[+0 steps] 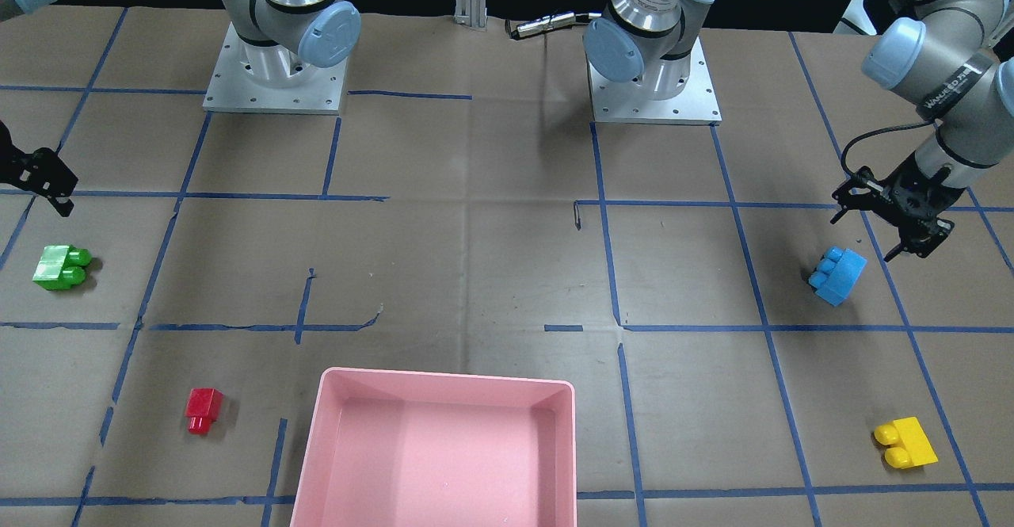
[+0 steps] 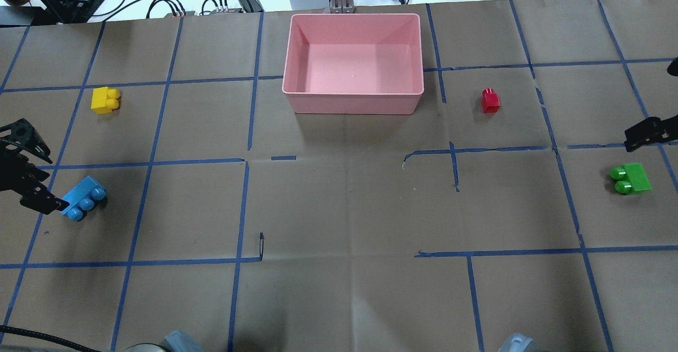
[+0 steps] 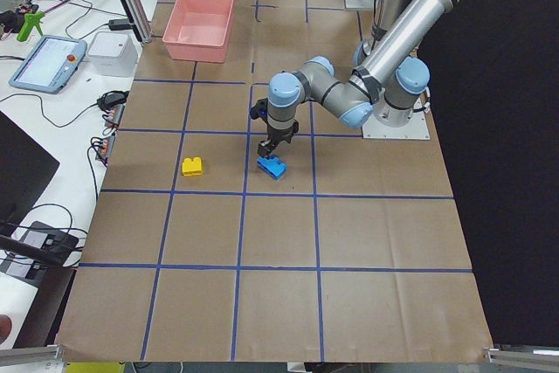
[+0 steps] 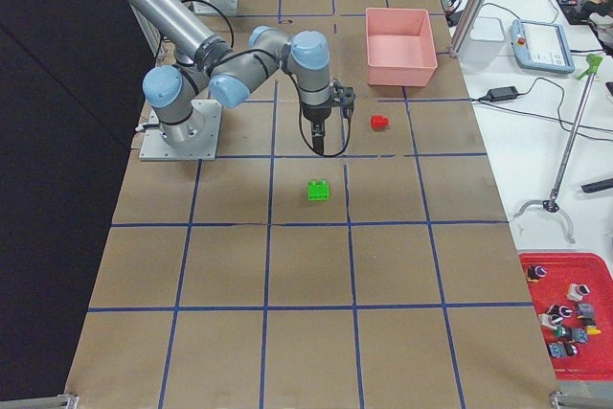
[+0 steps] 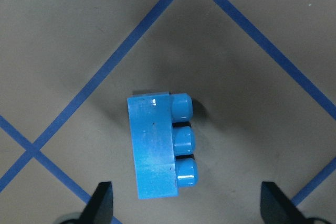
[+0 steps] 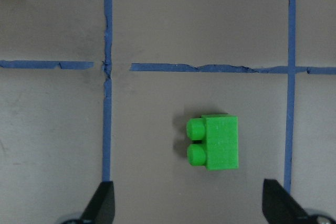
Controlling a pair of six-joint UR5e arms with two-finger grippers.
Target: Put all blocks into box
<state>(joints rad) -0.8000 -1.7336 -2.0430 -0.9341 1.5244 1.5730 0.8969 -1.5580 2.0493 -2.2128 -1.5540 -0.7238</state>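
The pink box [image 2: 352,95] stands empty at the table's far middle. The blue block [image 1: 837,276] lies on its side under my left gripper [image 5: 186,208], which is open and hovers above it, fingers well apart. The green block [image 6: 218,142] lies on the table below my right gripper [image 6: 189,208], also open and empty. The red block [image 2: 490,100] sits right of the box. The yellow block [image 2: 104,100] sits far left of the box. In the overhead view the left gripper [image 2: 45,180] is beside the blue block [image 2: 83,198].
Blue tape lines grid the brown paper table. The two arm bases [image 1: 276,59] [image 1: 653,59] stand at the robot's side. Cables and devices [image 2: 233,0] lie beyond the far edge. A tablet and a white unit [image 3: 112,51] sit by the box's side.
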